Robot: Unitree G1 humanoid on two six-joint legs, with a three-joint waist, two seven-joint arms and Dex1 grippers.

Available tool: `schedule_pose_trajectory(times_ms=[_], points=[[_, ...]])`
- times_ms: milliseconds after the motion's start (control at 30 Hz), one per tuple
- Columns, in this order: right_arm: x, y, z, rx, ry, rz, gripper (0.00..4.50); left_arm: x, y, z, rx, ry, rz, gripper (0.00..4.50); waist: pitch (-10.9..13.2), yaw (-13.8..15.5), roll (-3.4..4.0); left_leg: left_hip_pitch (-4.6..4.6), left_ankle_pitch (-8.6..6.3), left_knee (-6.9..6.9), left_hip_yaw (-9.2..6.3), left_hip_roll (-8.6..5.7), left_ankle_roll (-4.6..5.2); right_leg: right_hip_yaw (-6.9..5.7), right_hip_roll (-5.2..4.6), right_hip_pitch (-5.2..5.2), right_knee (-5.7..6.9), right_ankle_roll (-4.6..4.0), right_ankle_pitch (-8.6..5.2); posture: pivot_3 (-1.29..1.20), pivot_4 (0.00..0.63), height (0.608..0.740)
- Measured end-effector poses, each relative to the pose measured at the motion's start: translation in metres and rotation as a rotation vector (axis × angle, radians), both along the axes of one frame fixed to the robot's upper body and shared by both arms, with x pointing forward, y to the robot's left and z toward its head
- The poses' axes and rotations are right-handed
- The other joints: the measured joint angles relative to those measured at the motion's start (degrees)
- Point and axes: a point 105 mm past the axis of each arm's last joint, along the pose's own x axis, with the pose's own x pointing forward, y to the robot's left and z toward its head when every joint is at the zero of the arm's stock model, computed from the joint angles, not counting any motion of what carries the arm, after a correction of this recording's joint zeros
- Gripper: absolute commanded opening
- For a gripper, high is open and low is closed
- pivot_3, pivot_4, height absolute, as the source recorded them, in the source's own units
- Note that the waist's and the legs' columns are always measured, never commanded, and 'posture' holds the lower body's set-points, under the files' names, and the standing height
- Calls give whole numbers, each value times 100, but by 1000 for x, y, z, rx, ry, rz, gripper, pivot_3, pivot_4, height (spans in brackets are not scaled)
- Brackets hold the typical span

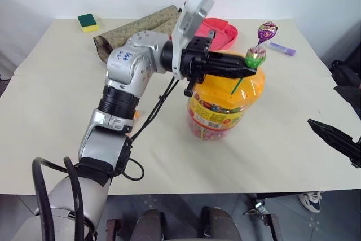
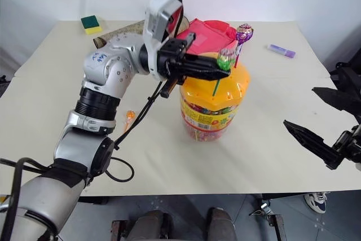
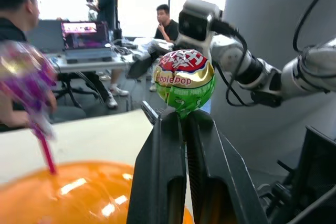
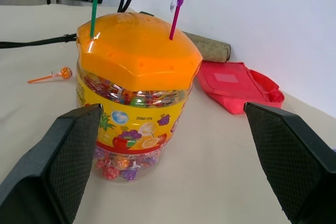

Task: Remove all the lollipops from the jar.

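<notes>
On a cream table [image 1: 51,117], an orange lollipop [image 2: 129,115] lies left of the jar [image 1: 225,103]. The left gripper [image 1: 254,67] is clamped just under the green lollipop [image 1: 255,56], whose stick stands in the jar's orange lid, beside the purple lollipop [image 1: 267,30]. The right gripper [image 2: 316,119] hangs wide open, holding nothing.
</notes>
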Motion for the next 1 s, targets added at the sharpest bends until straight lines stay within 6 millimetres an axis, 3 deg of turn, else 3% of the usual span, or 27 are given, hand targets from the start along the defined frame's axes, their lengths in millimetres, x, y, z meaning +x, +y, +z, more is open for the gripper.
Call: schedule_pose_trajectory(times_ms=[133, 267, 467, 667, 833, 1000], points=[[-3, 2, 4, 14, -12, 17, 4500, 4, 4, 25, -61, -31, 42, 13, 0, -2, 0, -1, 0, -2, -1, 0, 0, -2, 0, 0, -2, 0, 0, 0, 150, 740], [-8, 17, 11, 18, -47, 80, 4500, 20, 19, 40, -75, -47, 195, 13, 0, -14, 0, 0, 0, -4, -11, 0, 0, -2, 0, -1, -2, 0, 0, 0, 150, 740], [-12, 32, 14, 50, -45, 155, 4500, 46, 49, 33, 29, -2, 436, 13, 0, -13, 0, 0, 0, -4, -13, -1, 0, -3, 0, -1, 0, 0, 0, 0, 150, 740], [-16, 51, 12, 39, 4, 285, 4500, 82, 121, -20, 288, 225, 870, 13, 3, -22, 0, 4, 0, -7, -24, -1, 0, 2, 2, -1, 2, 0, 0, 0, 150, 740], [-11, 52, 8, 45, 41, 350, 4500, 86, 162, -77, 486, 426, 1125, 13, 10, 16, -12, -4, 0, 0, -36, -3, 1, -1, 1, 0, 2, 0, 0, 0, 150, 740], [-7, 51, 6, 39, 60, 385, 4500, 75, 195, -114, 635, 570, 1313, 13, 13, -16, -16, -2, 0, -4, -58, -1, 0, 0, 1, -4, 4, 0, 0, 0, 150, 740]])
